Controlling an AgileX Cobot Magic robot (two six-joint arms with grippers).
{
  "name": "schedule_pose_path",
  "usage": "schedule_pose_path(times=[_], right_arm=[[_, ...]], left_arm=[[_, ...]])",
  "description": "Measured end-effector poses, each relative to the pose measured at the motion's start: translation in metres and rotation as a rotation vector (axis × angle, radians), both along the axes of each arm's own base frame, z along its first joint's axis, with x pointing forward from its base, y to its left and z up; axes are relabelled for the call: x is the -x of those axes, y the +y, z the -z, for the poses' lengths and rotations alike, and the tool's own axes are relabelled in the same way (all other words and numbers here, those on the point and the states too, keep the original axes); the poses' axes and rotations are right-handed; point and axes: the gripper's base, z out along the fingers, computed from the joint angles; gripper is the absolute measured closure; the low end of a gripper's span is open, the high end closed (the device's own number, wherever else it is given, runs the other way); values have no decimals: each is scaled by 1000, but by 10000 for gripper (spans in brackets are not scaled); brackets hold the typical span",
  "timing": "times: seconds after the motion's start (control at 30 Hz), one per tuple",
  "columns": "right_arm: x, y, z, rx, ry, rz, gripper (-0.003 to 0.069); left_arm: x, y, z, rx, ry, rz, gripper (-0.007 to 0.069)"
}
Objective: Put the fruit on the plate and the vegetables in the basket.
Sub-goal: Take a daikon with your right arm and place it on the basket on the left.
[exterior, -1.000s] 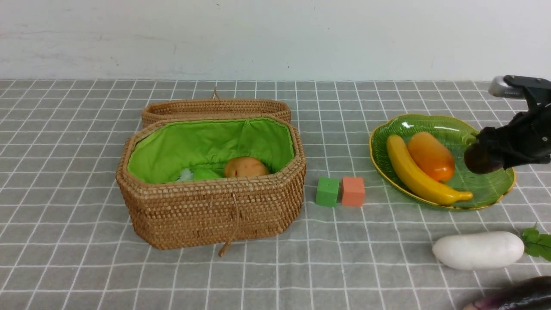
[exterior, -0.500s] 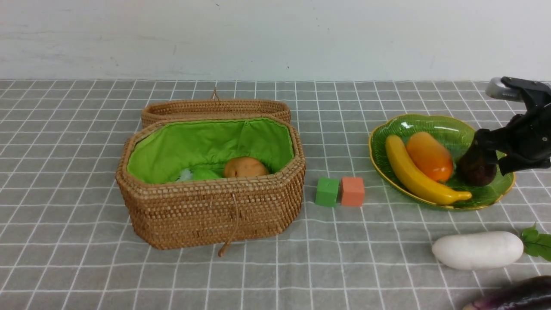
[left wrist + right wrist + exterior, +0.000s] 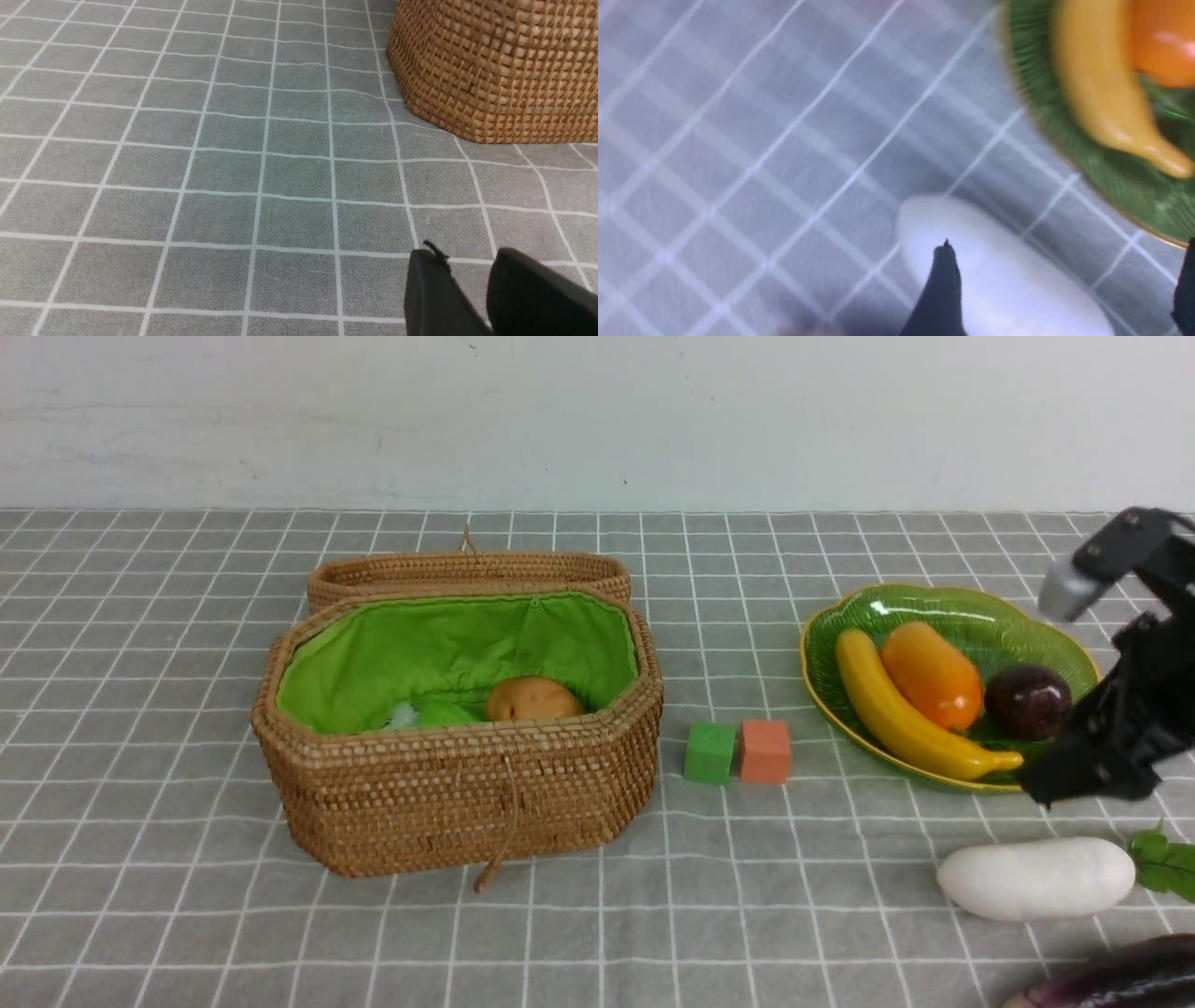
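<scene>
mangosteen (image 3: 1029, 702) now lying loose on plate (image 3: 943, 607) | right tool (image 3: 1069, 782) let go, wide open, empty, moved off plate toward white radish (image 3: 1036, 877) | left tool (image 3: 486, 280) barely parted, empty

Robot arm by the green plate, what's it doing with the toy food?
It is sorting toy food. The banana, mango and mangosteen lie on the plate, and a potato sits in the basket. The right gripper, open and empty, hangs above the white radish, which lies on the table near the eggplant. Neither is in the basket yet.
</scene>
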Motion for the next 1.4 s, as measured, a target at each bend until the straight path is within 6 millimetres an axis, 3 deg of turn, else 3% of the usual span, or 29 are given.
schedule_pose_path(times=[0.07, 0.2, 0.6, 0.77, 1.1, 1.3, 1.4], right_arm=[[9, 6, 11, 84, 10, -129, 74], [13, 5, 28, 192, 12, -205, 80], [-8, 3, 72, 206, 46, -181, 87], [-14, 3, 93, 194, 96, -173, 122], [-15, 4, 91, 166, 97, -141, 140], [-11, 24, 67, 110, 61, -168, 140], [-11, 47, 44, 85, 14, -235, 140]], left_arm=[[0, 0, 0, 0, 0, 0, 442], [0, 0, 0, 0, 0, 0, 438], [0, 0, 0, 0, 0, 0, 428], [0, 0, 0, 0, 0, 0, 424], [0, 0, 0, 0, 0, 0, 414], [0, 0, 0, 0, 0, 0, 407], [0, 0, 0, 0, 0, 0, 407]])
